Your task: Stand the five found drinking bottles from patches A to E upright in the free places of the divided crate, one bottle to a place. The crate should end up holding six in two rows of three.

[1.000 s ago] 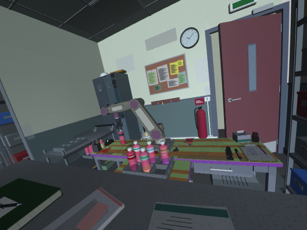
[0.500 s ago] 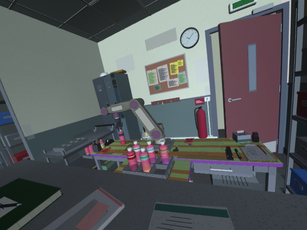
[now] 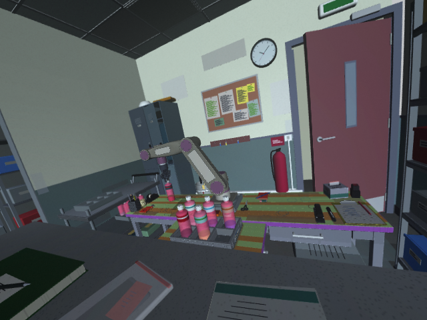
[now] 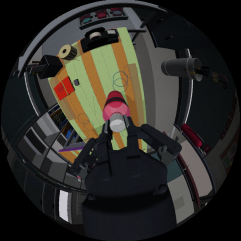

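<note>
The divided crate (image 3: 207, 236) at the table's near edge is partly hidden by the dark counter in front. Several pink bottles stand upright in it, among them one at the left (image 3: 182, 221) and one at the right (image 3: 228, 213). The near right place (image 3: 223, 237) holds no bottle. A further pink bottle (image 3: 169, 191) (image 4: 115, 109) with a white cap stands upright on the far left of the striped table. My gripper (image 3: 167, 178) (image 4: 117, 125) is right above it, closed on its cap and neck.
The striped table (image 3: 276, 208) carries a black tape holder (image 4: 100, 37), a red book (image 4: 63, 88), a pen cup (image 3: 134, 204), scissors (image 3: 244, 207) and desk items at the right. A grey trolley (image 3: 113, 199) stands left of the table.
</note>
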